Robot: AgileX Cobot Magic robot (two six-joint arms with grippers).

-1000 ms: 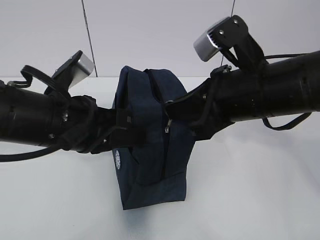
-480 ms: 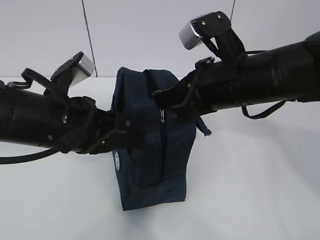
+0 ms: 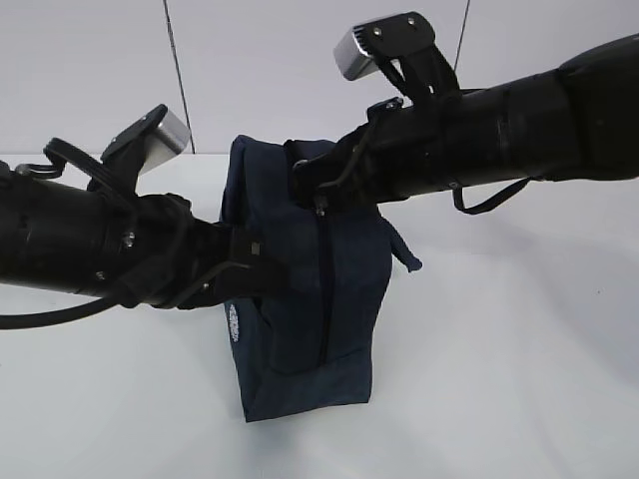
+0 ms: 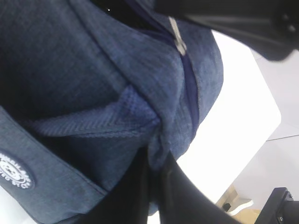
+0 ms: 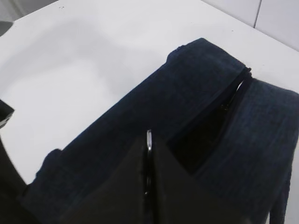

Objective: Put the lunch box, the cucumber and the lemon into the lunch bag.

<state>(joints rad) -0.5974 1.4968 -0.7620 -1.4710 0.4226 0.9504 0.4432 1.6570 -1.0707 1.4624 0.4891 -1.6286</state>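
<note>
Table (image 3: 519, 379), white, bearing lunch bag (image 3: 300, 329): upright mid-table, navy, zipper partly undone along top. Left gripper (image 3: 268, 271) clamped on fold of bag's side fabric. Right gripper (image 3: 318, 190) pinched together on silver zipper pull (image 5: 149, 140) at bag's top.

- lunch bag (image 3: 310, 299) mouth only a narrow slit, right gripper (image 3: 318, 195) over it
- left gripper (image 3: 268, 267) blocks bag's left side
- table (image 3: 499, 379) right of bag free
</note>
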